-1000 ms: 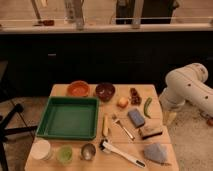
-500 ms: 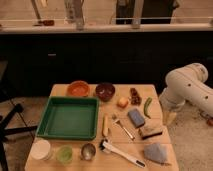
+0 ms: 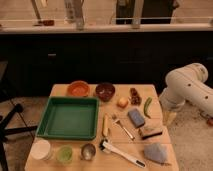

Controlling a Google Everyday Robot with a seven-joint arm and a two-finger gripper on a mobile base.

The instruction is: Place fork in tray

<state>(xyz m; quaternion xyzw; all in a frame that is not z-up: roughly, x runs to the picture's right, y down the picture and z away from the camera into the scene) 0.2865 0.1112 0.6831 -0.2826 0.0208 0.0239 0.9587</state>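
Observation:
The silver fork (image 3: 123, 128) lies on the wooden table (image 3: 150, 95), right of centre, between a pale yellow stick (image 3: 105, 125) and a blue-grey sponge (image 3: 136, 117). The green tray (image 3: 68, 101) sits on the left half of the table with nothing in it. My white arm (image 3: 187, 87) hangs beyond the table's right edge. The gripper (image 3: 170, 118) points down beside that edge, well apart from the fork and holding nothing that I can see.
An orange bowl (image 3: 78, 89), a dark bowl (image 3: 105, 91), a small yellow fruit (image 3: 122, 102) and a green pepper (image 3: 147, 106) stand at the back. A white-handled brush (image 3: 122, 153), a grey cloth (image 3: 156, 152), a brown block (image 3: 150, 131) and three cups (image 3: 64, 153) line the front.

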